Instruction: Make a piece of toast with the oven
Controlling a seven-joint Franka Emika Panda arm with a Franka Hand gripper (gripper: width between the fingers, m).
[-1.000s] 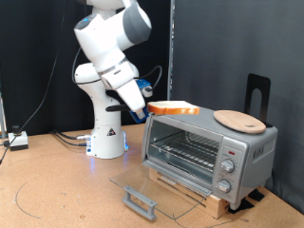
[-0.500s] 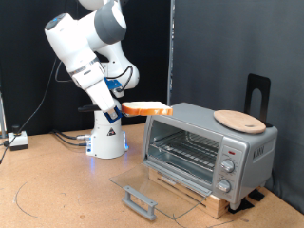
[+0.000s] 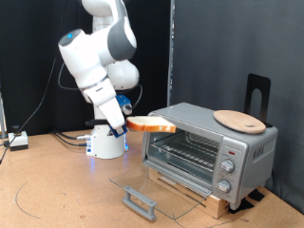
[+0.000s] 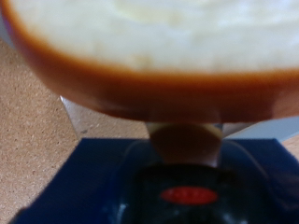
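The piece of toast (image 3: pixel 151 123), orange-tan crust with a paler centre, lies flat on a spatula, whose black handle my gripper (image 3: pixel 130 122) holds. It hangs in the air just to the exterior view's left of the oven (image 3: pixel 207 145), about level with the oven's top edge. The silver oven stands on a wooden base with its glass door (image 3: pixel 150 189) folded down open, the grey handle (image 3: pixel 140 201) in front and the wire rack (image 3: pixel 185 150) showing inside. In the wrist view the toast (image 4: pixel 149 47) fills the upper half of the frame, above the blue gripper.
A round tan wooden board (image 3: pixel 238 120) lies on the oven's top. A black stand (image 3: pixel 257 92) rises behind the oven. The robot's white base (image 3: pixel 107 141) stands at the back left. Cables and a small box (image 3: pixel 16 141) lie at the far left on the brown table.
The arm has swung down and back to the exterior view's left, carrying the toast from above the oven's top down to beside its upper left corner.
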